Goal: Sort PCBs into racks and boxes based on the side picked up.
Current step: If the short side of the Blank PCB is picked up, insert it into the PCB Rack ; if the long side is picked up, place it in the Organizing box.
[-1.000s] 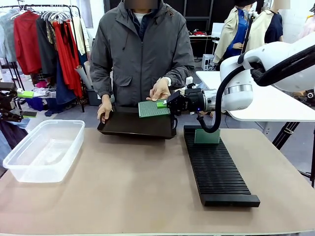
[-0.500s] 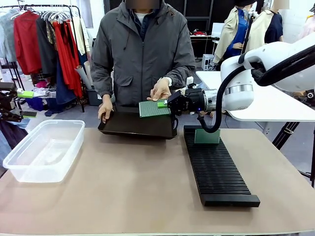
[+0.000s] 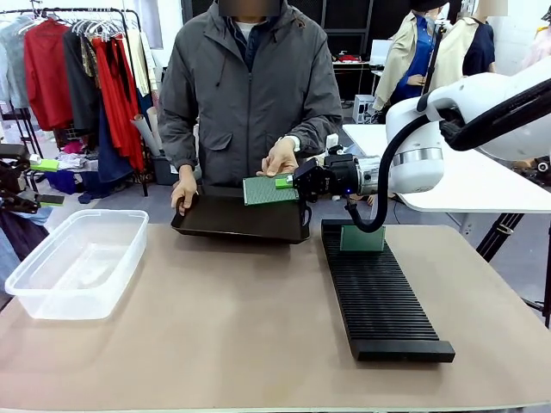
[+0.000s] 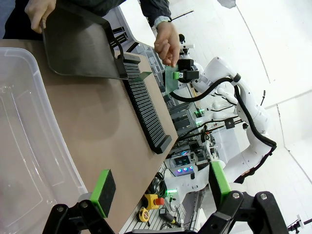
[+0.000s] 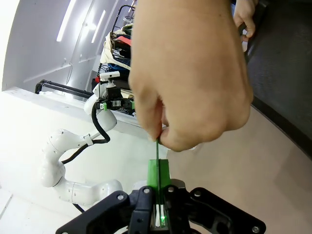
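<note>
The right gripper [image 3: 286, 182] is clamped on the PCB [image 3: 263, 191] edge; the hand [image 3: 280, 158] also pinches it above the tray [image 3: 232, 222]. The left gripper [image 4: 161, 186] has its jaws apart. If the arm pulls before the hand releases, the PCB may slip.

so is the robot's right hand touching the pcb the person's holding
Touching. The right wrist view shows the right hand shut on the PCB edge, just below the person's fingers pinching it.

Pretty bright, even overhead room light, just soft shadows by the rack [image 3: 379, 284] on the table [image 3: 215, 335]. Wrist cams are fisheye, edges bend hard. Strip lights [image 5: 64, 23] blow out white; the hand [image 5: 195, 73] and PCB [image 5: 157, 150] up close look soft.
</note>
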You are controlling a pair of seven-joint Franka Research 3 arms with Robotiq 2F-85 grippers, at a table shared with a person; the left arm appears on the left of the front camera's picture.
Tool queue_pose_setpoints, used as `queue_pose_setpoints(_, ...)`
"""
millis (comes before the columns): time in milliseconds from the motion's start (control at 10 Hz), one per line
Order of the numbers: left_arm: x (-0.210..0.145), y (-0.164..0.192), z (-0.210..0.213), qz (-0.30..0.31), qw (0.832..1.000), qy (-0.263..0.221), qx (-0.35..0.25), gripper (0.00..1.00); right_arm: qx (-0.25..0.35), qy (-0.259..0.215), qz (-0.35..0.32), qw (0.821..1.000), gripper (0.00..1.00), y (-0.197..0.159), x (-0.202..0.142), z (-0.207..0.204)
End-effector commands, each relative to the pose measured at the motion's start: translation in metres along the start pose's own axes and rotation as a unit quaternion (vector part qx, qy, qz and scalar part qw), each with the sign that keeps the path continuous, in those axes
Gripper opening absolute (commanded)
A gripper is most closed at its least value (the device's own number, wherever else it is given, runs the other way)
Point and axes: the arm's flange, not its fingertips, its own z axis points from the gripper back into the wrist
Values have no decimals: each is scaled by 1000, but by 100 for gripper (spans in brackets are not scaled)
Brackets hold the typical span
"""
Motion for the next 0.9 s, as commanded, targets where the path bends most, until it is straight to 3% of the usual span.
queue_pose_setpoints(0, 0, -2, 1, 5, 1000, 0, 1, 100, 1, 1, 2, 1000, 0, 1, 0, -2)
queue_pose_setpoints(800, 0, -2, 1, 5, 1000, 0, 1, 100, 1, 1, 2, 1000, 0, 1, 0, -2)
